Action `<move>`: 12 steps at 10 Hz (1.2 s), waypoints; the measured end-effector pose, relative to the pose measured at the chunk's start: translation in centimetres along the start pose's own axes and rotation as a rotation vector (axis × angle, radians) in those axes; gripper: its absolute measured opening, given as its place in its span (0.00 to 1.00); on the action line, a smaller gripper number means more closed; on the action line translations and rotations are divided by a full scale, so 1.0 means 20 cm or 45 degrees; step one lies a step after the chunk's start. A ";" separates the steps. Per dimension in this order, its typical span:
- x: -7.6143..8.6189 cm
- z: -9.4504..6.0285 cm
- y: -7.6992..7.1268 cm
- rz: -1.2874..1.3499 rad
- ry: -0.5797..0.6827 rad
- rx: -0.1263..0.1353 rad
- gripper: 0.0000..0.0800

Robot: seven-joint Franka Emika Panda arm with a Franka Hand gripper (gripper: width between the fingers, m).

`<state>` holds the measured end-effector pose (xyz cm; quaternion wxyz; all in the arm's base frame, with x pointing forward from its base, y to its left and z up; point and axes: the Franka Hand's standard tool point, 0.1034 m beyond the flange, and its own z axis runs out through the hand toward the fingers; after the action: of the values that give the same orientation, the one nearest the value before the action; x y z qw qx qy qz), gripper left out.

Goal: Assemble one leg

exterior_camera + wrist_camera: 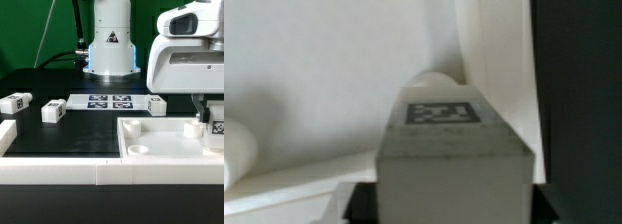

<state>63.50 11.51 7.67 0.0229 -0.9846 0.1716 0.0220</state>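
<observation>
My gripper [209, 116] is shut on a leg [214, 128], a small white block with a black-and-white tag. It holds the leg upright over the near right corner of the large white tray-like piece [165, 140], beside a round corner hole [193, 127]. In the wrist view the leg [448, 150] stands between my dark fingers [359, 206], tag facing the camera, with the tray's white floor [331, 70] behind it. I cannot tell whether the leg's lower end touches the tray. Three more legs lie on the black table: [15, 102], [52, 111], [155, 103].
The marker board [100, 101] lies behind the loose legs, in front of the robot base [108, 45]. A white rail [60, 172] runs along the table's front, with a white block [8, 134] at the exterior view's left.
</observation>
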 end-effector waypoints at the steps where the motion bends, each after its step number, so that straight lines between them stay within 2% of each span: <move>1: 0.00 0.00 0.00 0.102 -0.002 0.004 0.36; 4: 0.01 0.00 0.03 0.558 -0.012 0.015 0.36; 6: -0.01 0.00 0.03 0.986 -0.012 0.008 0.36; 9: -0.01 0.00 0.03 1.353 -0.017 0.002 0.36; 12: -0.01 0.00 0.04 1.584 -0.036 0.000 0.36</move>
<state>62.97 10.89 7.59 0.0079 -0.6997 0.7130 0.0444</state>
